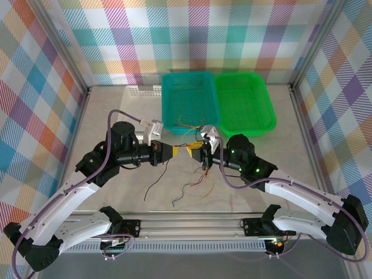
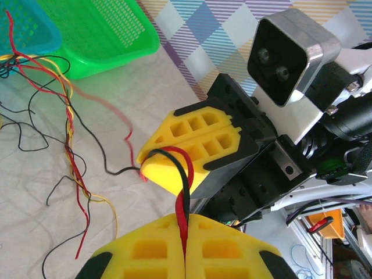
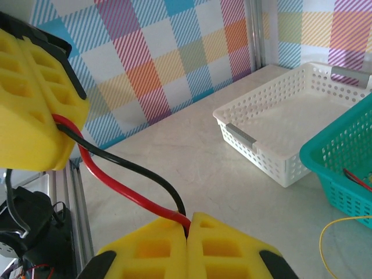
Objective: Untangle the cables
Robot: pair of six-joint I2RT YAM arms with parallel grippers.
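Note:
My left gripper point(image 1: 177, 151) and right gripper point(image 1: 192, 150) meet tip to tip above the table's middle. Each is shut on the same short stretch of a red wire point(image 2: 181, 203) and a black wire point(image 2: 187, 177). In the left wrist view my left gripper point(image 2: 185, 220) pinches both wires, which run up into the right gripper's yellow fingers point(image 2: 192, 145). In the right wrist view my right gripper point(image 3: 189, 221) clamps the red wire point(image 3: 116, 183) and black wire point(image 3: 139, 171); they arc to the left gripper's fingers point(image 3: 35, 116). The rest of the cables point(image 1: 192, 186) trail tangled on the table, red, yellow and black strands point(image 2: 70, 133).
A teal basket point(image 1: 189, 102) with a few wires in it and a green basket point(image 1: 244, 102) stand side by side at the back. A white basket point(image 3: 285, 128) sits left of the teal one. A loose yellow wire point(image 3: 331, 232) lies near the teal basket.

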